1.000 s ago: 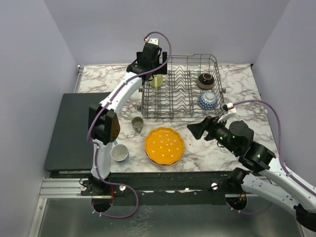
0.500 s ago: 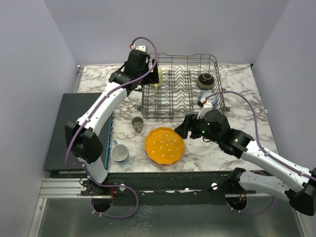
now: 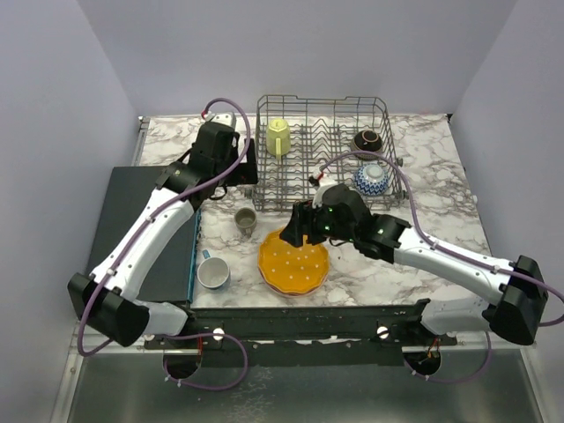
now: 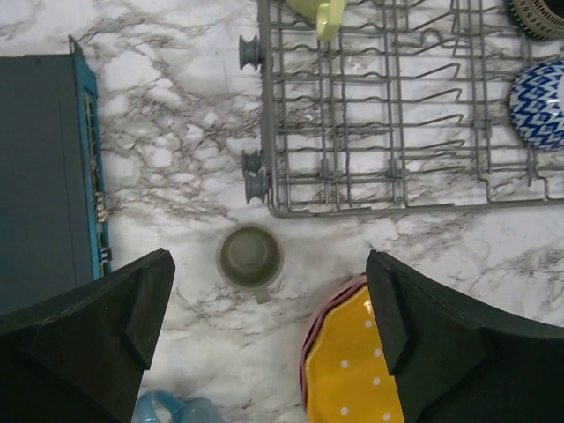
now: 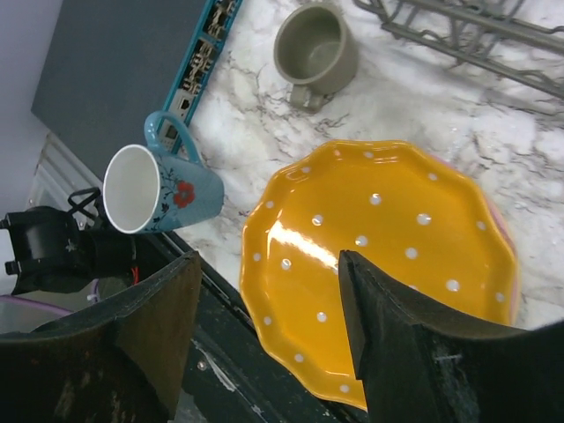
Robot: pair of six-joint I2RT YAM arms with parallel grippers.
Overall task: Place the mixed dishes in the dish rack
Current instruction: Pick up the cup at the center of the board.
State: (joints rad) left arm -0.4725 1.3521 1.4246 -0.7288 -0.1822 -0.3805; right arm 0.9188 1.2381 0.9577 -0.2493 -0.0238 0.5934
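Right now my right end effector (image 5: 269, 264) hangs open above the orange dotted plate (image 5: 379, 229), gripping nothing. My left end effector (image 4: 269, 263) gapes wide over the grey mug (image 4: 250, 256) on the table (image 4: 176, 132), just beside the dish rack (image 4: 379, 210), which holds a yellow mug (image 3: 278, 137), a blue patterned bowl (image 3: 371, 179) and a brown bowl (image 3: 367, 141).

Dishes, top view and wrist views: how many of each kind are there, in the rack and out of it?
Mugs: 3 (yellow mug, grey mug, blue mug)
Bowls: 2 (brown bowl, blue-patterned bowl)
Plates: 1 (orange plate); the pink rim under it may be a second plate
Total: 6
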